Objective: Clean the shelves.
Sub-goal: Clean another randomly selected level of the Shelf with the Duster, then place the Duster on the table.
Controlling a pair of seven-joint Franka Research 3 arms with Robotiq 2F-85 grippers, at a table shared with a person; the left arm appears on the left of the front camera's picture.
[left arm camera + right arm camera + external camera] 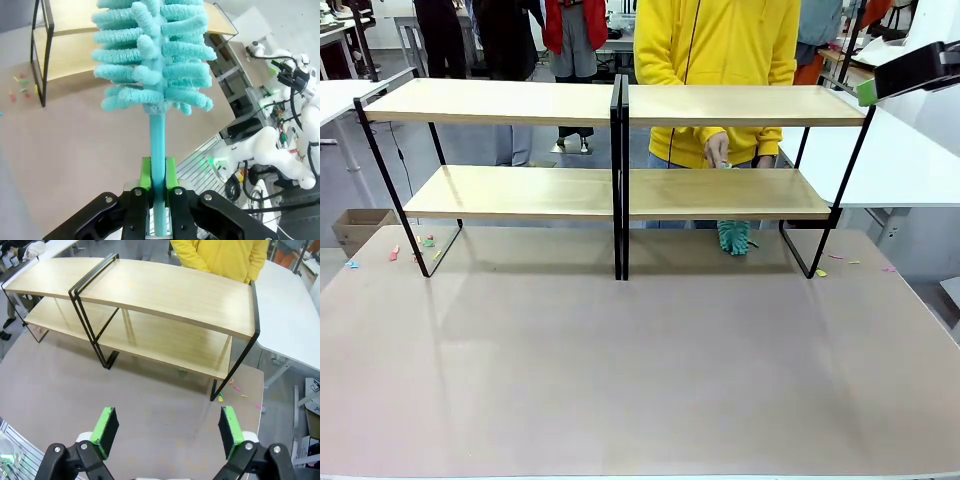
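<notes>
The shelves [520, 101] stand across the far half of the table, two units side by side, each with two light-wood boards on a thin black frame. In the left wrist view my left gripper [158, 172] is shut on the teal handle of a fluffy teal duster [152, 55], whose head points toward the shelves [75, 45]. My right gripper [166, 427] is open, its green pads wide apart above the tabletop, short of the shelves' [165, 290] right end. It [867, 92] hangs at the upper right in the front view.
A person in a yellow hoodie [715, 50] stands behind the shelves, one hand [718, 150] at the lower board. Something teal and fluffy [733, 237] shows below that board. Small coloured scraps [425, 243] lie by the left foot, others [820, 271] by the right. A cardboard box [358, 227] sits off-table left.
</notes>
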